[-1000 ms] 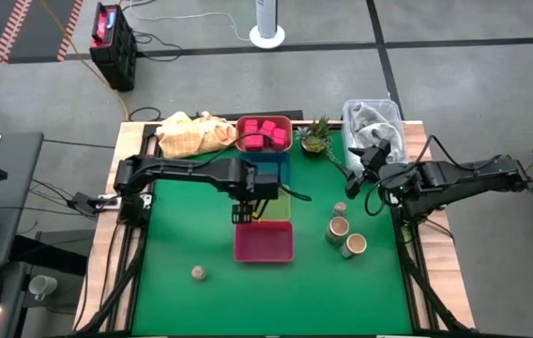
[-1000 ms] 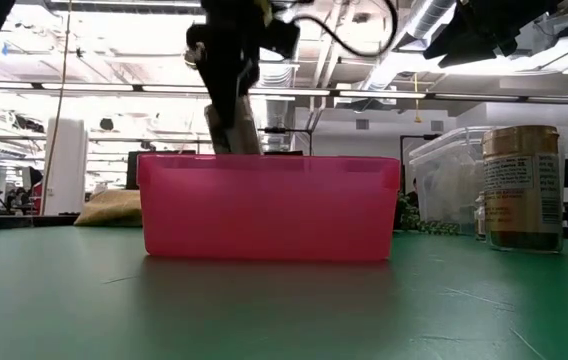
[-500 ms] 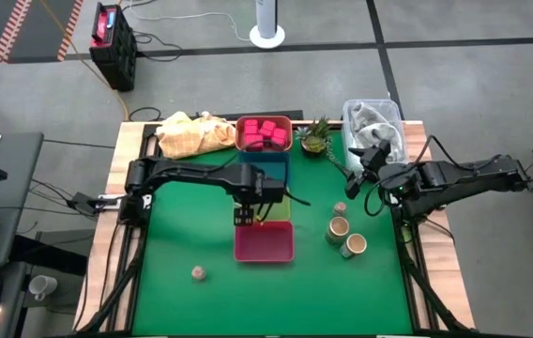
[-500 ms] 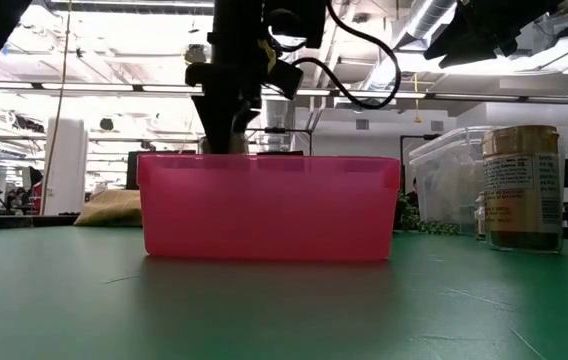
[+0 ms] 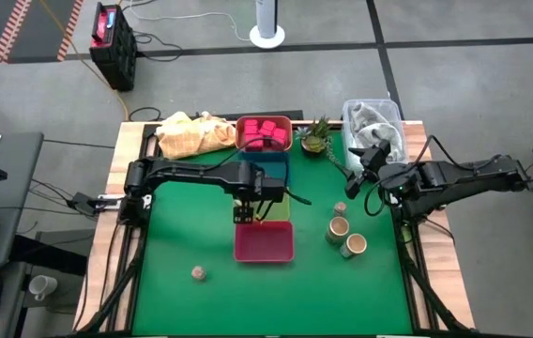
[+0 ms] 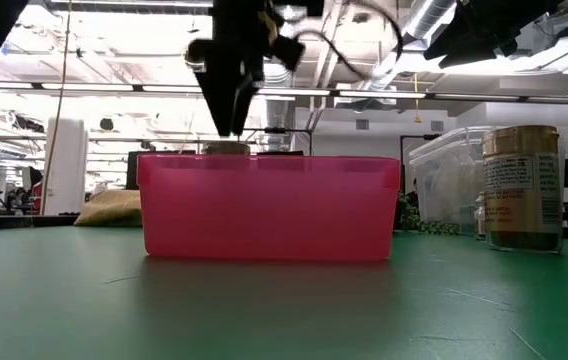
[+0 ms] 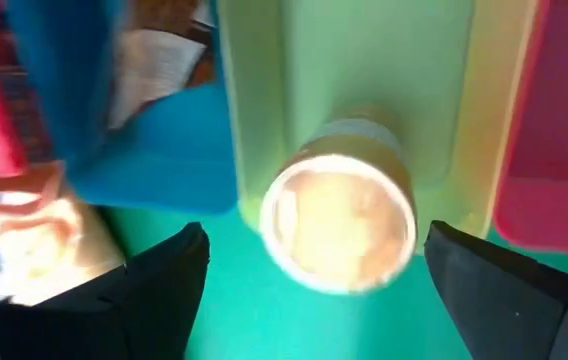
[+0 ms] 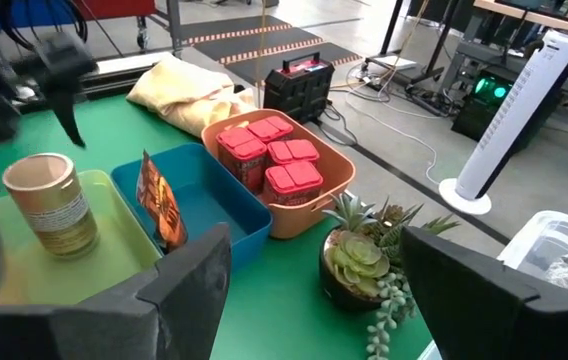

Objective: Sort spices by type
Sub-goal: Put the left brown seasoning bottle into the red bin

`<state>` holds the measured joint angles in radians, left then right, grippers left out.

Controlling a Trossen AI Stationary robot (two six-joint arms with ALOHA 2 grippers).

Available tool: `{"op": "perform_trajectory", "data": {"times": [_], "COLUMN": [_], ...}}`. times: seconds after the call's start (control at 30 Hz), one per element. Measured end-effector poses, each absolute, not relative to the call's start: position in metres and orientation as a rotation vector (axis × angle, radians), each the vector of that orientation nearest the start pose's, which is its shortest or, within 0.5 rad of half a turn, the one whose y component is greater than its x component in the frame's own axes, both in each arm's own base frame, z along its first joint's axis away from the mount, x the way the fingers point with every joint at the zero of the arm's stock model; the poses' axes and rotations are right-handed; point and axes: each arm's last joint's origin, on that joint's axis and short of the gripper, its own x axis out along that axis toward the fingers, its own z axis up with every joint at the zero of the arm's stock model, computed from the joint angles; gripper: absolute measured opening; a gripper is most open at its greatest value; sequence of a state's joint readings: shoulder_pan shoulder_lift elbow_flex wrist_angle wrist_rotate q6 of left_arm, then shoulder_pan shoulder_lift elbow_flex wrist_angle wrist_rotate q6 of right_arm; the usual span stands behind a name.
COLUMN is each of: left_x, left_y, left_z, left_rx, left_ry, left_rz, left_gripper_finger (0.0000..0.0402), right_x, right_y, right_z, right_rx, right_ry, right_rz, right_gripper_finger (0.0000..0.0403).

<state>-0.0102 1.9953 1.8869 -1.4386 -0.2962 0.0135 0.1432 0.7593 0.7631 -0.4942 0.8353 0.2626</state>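
Observation:
My left gripper (image 5: pixel 242 214) hangs open above the yellow-green tray (image 7: pixel 364 60). Its fingers stand apart on either side of a tan cylinder with a cream top (image 7: pixel 339 222) that stands upright on the tray floor, untouched. Two more tan cylinders (image 5: pixel 338 228) (image 5: pixel 355 246) stand on the green mat at the right, with a tiny round jar (image 5: pixel 340 207) beside them. Another small jar (image 5: pixel 198 273) sits near the left front. Red cube boxes (image 8: pixel 269 160) fill the orange-pink tray. My right gripper (image 8: pixel 314 300) waits open over the table's right edge.
A red tray (image 6: pixel 269 205) sits in front of the yellow-green one. Behind it, a blue tray (image 8: pixel 199 205) holds a dark packet (image 8: pixel 161 210). A potted plant (image 8: pixel 359 255), a clear plastic box (image 5: pixel 374 127) and a yellow cloth bundle (image 5: pixel 191 133) line the far edge.
My left gripper came down with the tan cylinder behind the red tray, set it upright in the yellow-green tray and let go. It then stayed at about the same height. The cylinder now stands on its own below the fingers.

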Motion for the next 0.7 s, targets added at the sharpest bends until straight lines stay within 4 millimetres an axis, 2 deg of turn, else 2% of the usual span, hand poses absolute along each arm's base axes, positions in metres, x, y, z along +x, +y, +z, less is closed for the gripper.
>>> {"op": "perform_trajectory", "data": {"times": [0.17,0.3,0.53,0.7], "left_x": [0.375,0.367,0.339,0.317], "left_y": [-0.019,-0.064,-0.147,-0.182], "left_z": [0.308,0.317,0.302,0.288], "left_rx": [0.213,0.146,0.227,0.211], "left_ry": [1.519,1.476,1.500,1.533], "left_rz": [0.214,0.110,0.097,0.147], "left_gripper_finger": [0.0357,0.0357,0.0356,0.0342], "right_x": [0.152,0.151,0.151,0.151], "right_y": [0.000,0.000,0.000,0.000], "right_z": [0.305,0.304,0.303,0.304], "right_rx": [0.012,0.005,0.003,0.013], "right_ry": [0.351,0.364,0.367,0.357], "right_rz": [-0.728,-0.728,-0.729,-0.729], "right_gripper_finger": [0.0315,0.0315,0.0315,0.0315]}}
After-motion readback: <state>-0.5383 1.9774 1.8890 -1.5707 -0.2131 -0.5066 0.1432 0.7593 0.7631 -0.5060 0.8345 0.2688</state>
